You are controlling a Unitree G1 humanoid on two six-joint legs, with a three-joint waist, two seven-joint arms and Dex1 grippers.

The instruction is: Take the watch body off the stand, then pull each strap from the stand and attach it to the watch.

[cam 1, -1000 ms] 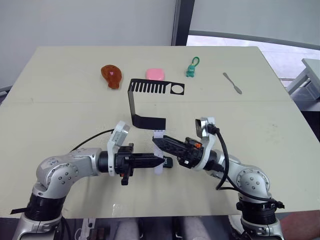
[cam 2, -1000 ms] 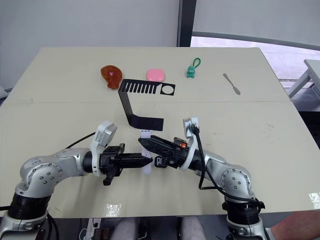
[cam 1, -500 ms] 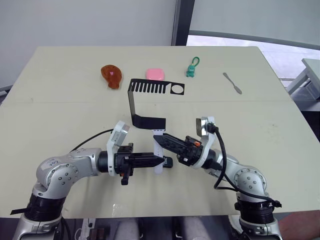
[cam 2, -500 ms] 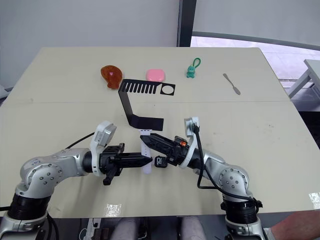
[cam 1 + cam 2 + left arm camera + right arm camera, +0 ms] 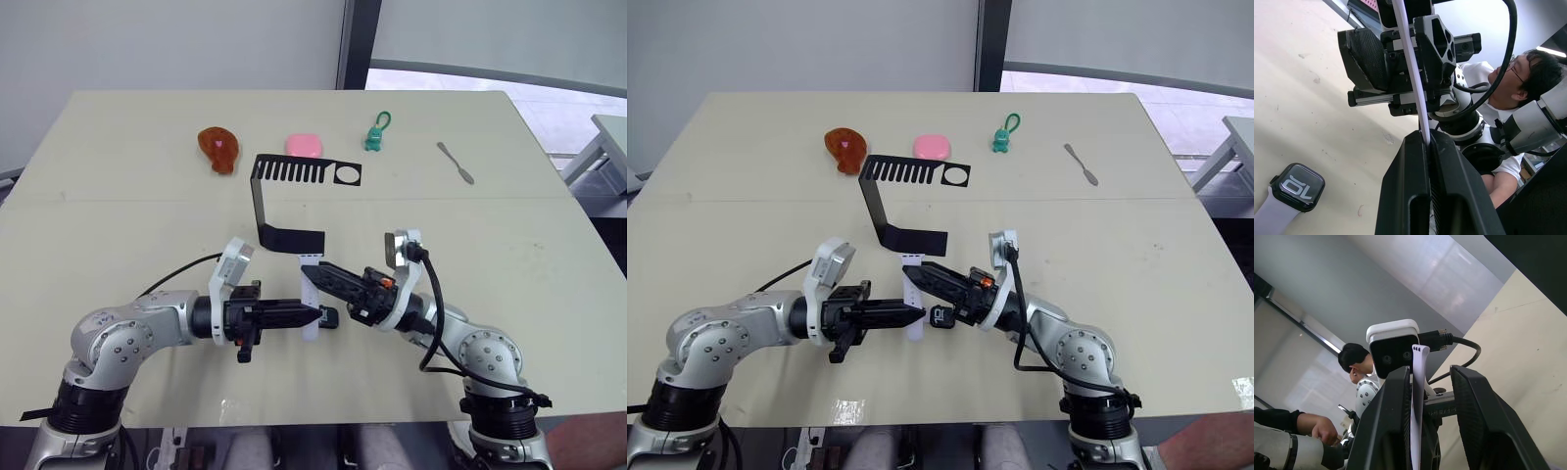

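Table (image 5: 118, 176): stand (image 5: 284, 201) bare, watch (image 5: 1299, 186) w/ one strap down; L gripper (image 5: 315, 315) pinching 2nd strap (image 5: 1413, 73), R gripper (image 5: 310, 269) parted round it; attach pending.

Bright, even daylight falls on the table (image 5: 118, 176), with glare patches along its near edge. Shadows are soft. In the left wrist view the near fingers (image 5: 1420, 196) blur.

Along the far side of the bench (image 5: 118, 196) lie a brown glossy drumstick toy (image 5: 217, 148), a pink soap-like block (image 5: 303, 145), a green keychain figure (image 5: 376, 135) and a grey metal spatula (image 5: 456, 163), all apart.
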